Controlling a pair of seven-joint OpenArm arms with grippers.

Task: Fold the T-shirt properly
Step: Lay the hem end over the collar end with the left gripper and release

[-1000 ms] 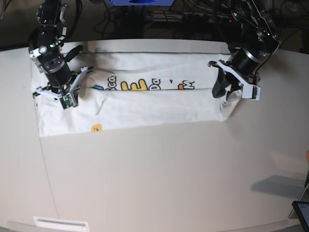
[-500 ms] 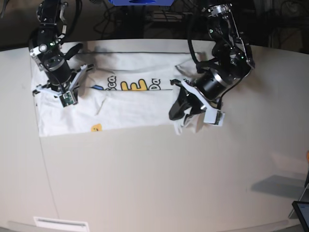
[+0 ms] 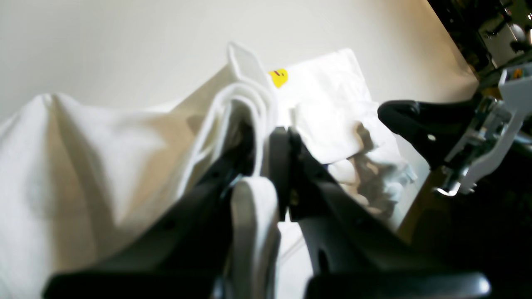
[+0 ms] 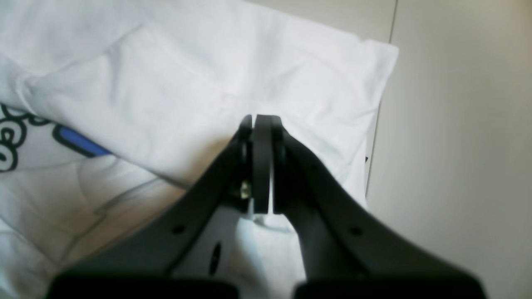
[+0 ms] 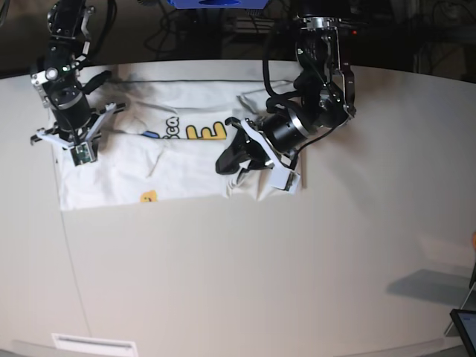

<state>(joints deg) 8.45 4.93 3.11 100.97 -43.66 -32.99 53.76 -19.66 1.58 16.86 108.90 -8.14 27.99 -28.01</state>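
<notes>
The white T-shirt (image 5: pixel 186 167) lies across the back of the table, with its colourful print (image 5: pixel 197 132) partly showing and a small yellow mark (image 5: pixel 149 197) near its front hem. My left gripper (image 5: pixel 236 167) is shut on a bunched end of the T-shirt (image 3: pixel 332 104). It holds that end just above the shirt's middle, and layers of cloth are pinched between the fingers of the left gripper (image 3: pixel 264 137). My right gripper (image 5: pixel 78 152) hovers over the shirt's left end. In the right wrist view the right gripper (image 4: pixel 259 120) is shut, with nothing between its jaws, above flat cloth (image 4: pixel 208 62).
A dark tablet corner (image 5: pixel 465 327) sits at the table's front right edge. A white label strip (image 5: pixel 93 343) lies at the front left. Cables and dark equipment (image 5: pixel 223 22) stand behind the table's back edge.
My left gripper has carried the shirt's right end leftwards, doubling it over towards the middle. My right gripper has shifted slightly left and stays shut.
</notes>
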